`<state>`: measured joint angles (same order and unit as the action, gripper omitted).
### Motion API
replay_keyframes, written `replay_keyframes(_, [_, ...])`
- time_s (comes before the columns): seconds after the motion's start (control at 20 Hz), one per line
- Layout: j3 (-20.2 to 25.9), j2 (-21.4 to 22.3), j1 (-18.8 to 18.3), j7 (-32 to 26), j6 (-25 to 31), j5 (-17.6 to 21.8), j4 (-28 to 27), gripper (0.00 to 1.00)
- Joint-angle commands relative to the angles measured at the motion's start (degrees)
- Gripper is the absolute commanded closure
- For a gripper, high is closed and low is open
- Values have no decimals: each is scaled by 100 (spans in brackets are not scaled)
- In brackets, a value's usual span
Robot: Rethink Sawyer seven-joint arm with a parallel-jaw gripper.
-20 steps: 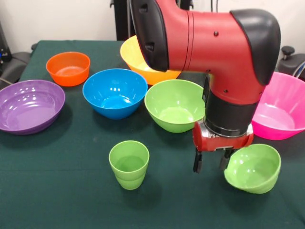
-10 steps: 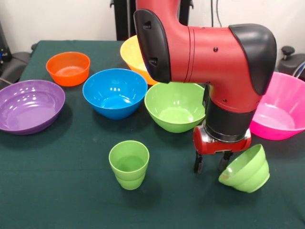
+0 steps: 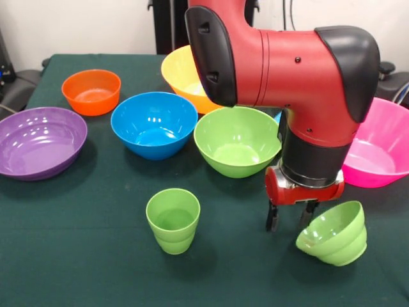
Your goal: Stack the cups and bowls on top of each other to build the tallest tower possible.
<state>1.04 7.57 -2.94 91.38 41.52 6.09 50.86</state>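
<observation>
My gripper hangs open just above the cloth at the front right. Its right finger stands at the left rim of a small green bowl, which lies tipped with its mouth facing up and left. A lime green cup stands upright to the gripper's left, apart from it. A larger green bowl sits just behind the gripper. Blue, orange, yellow-orange, purple and pink bowls stand separately, none stacked. The light blue cup is hidden behind the arm.
The red arm covers the middle right of the green-clothed table. The pink bowl sits at the right edge and the purple bowl at the left edge.
The small green bowl was slightly tilted, then tipped sharply towards the gripper, and now lies less tilted. The gripper has shifted slightly right and stayed low.
</observation>
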Motion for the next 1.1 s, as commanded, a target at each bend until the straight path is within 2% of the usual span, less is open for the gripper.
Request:
replay_keyframes(0.05, [305,200,214,728,207,-121,396,0])
replay_keyframes(0.35, [250,432,270,905,-97,-143,898,0])
replay_keyframes(0.6, [285,390,238,1001,-510,-137,1066,0])
replay_keyframes(1.0, [239,21,222,975,-718,-147,568,0])
replay_keyframes(1.1, [258,-204,206,918,-792,-152,292,0])
